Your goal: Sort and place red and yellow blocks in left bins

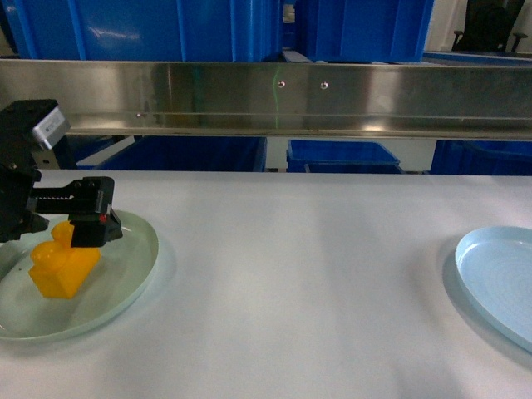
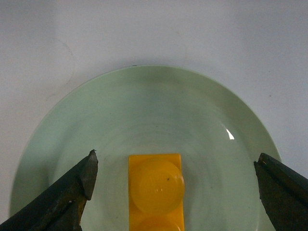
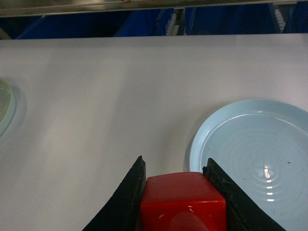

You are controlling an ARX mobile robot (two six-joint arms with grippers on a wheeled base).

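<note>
An orange-yellow block (image 1: 62, 266) (image 2: 156, 190) with two round studs stands on a pale green plate (image 1: 137, 278) (image 2: 144, 96) at the table's left. My left gripper (image 1: 91, 223) (image 2: 175, 166) is open and hangs over the block, its fingers wide on either side without touching it. In the right wrist view my right gripper (image 3: 174, 168) is shut on a glossy red block (image 3: 183, 199), above the white table and just left of a pale blue plate (image 3: 250, 154). That gripper is outside the head view. Blue bins (image 1: 150, 29) (image 3: 144, 21) stand behind the table.
A steel rail (image 1: 283, 96) runs across the far side of the table, with more blue crates (image 1: 341, 154) below and behind it. The pale blue plate (image 1: 499, 274) lies at the right edge. The green plate's rim (image 3: 5, 108) shows at the left of the right wrist view.
</note>
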